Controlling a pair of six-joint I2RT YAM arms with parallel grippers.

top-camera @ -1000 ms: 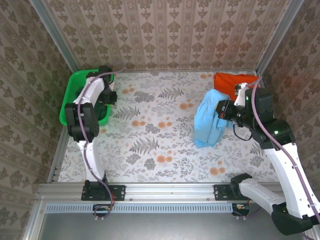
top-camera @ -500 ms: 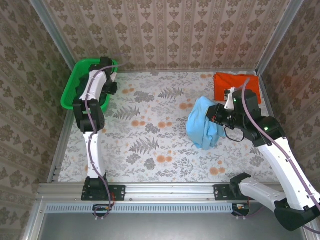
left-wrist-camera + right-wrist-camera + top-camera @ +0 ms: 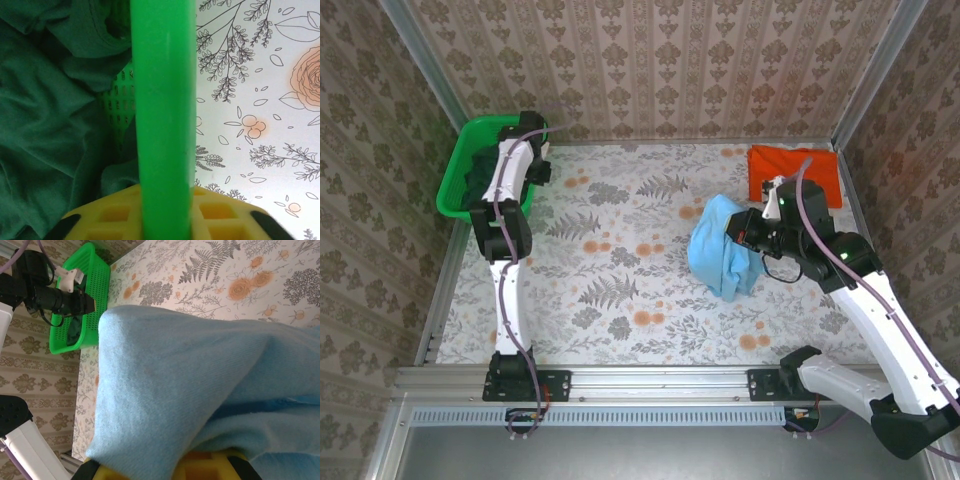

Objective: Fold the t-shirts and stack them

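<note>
One shirt looks finished: the orange-red t-shirt [image 3: 800, 172] lies folded flat at the far right corner of the worktop [image 3: 630, 260]. My right end effector [image 3: 740, 232] is clenched on the light blue t-shirt [image 3: 718, 255], which hangs bunched just inward of the orange-red one. Folding and stacking it are left, I judge. Dark green cloth [image 3: 45, 130] sits in the green basket [image 3: 455, 185]. My left end effector [image 3: 165, 215] straddles the basket's rim — gripping or not, I cannot tell. The worktop's middle lies open — walls hem three sides.
</note>
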